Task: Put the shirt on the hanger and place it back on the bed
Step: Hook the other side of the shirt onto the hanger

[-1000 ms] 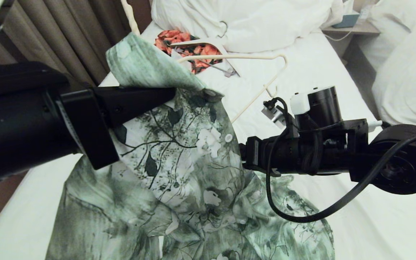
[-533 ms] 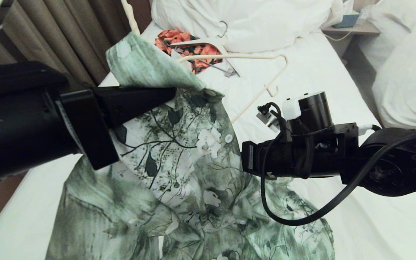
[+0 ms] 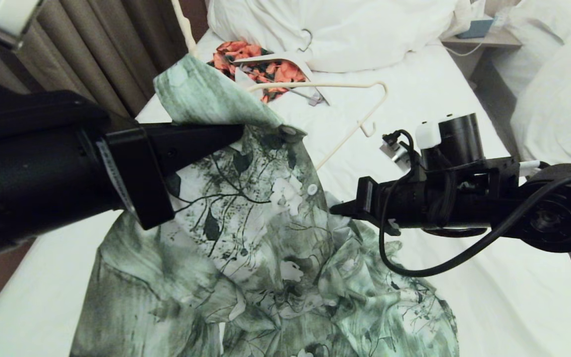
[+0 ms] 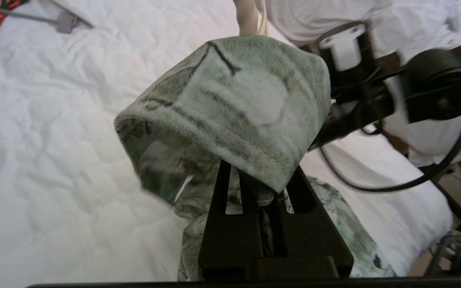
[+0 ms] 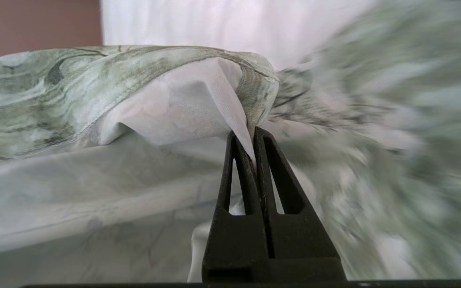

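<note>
Left gripper (image 3: pixel 238 130) pinching the shirt (image 3: pixel 265 238) collar, lifted off the bed (image 3: pixel 488 297). Right gripper (image 3: pixel 332 210) clamped on the placket edge, probably spreading the neck for the hanger (image 3: pixel 365 106) near the pillow end.

My left end effector (image 3: pixel 233 133) and right end effector (image 5: pixel 253 134) are matt black plastic. The shirt (image 3: pixel 260 233) is thin, soft woven cloth, its inside paler. The bed (image 3: pixel 464 277) wears a matt, faintly quilted white sheet. The hanger (image 3: pixel 350 85) looks smooth, cream-coated.
</note>
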`<state>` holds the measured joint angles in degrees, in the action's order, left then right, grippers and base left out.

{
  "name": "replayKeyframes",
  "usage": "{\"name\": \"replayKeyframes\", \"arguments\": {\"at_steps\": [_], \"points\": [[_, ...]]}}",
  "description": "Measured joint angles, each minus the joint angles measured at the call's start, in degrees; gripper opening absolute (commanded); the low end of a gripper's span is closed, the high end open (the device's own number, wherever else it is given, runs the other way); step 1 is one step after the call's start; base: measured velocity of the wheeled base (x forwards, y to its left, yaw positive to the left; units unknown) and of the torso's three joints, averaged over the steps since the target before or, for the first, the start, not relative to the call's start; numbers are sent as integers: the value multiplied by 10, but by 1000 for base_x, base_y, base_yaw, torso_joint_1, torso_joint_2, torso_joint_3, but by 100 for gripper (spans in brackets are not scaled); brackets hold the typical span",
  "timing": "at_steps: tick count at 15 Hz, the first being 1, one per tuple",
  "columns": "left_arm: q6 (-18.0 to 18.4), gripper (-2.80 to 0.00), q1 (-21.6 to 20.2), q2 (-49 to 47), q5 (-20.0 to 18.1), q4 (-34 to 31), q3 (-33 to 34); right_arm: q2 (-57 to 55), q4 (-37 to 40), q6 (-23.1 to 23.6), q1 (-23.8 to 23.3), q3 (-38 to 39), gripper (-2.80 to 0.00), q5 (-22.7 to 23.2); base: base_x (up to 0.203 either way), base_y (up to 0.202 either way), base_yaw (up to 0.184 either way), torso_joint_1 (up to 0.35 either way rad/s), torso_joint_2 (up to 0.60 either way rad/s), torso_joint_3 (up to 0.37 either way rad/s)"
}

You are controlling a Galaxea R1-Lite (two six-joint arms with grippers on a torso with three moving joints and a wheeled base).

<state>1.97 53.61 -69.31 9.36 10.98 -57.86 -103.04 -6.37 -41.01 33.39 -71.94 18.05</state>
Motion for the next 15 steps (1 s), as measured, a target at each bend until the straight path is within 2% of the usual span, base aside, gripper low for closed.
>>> {"name": "replayKeyframes", "arguments": {"at_steps": [6,9,12,15], "points": [[-7,-280,-33,-45,1,30,-2,22,27,-1,-61,11,-280,1,0,0,0,0,0,0],[-18,-280,-37,-67,3,29,-4,25,27,-2,-88,11,-280,4,0,0,0,0,0,0],[-18,-280,-37,-80,5,14,-10,26,27,-2,-112,11,-280,4,0,0,0,0,0,0],[-19,-280,-35,-82,5,-27,-20,26,23,-2,-135,7,-280,5,0,0,0,0,0,0]]}}
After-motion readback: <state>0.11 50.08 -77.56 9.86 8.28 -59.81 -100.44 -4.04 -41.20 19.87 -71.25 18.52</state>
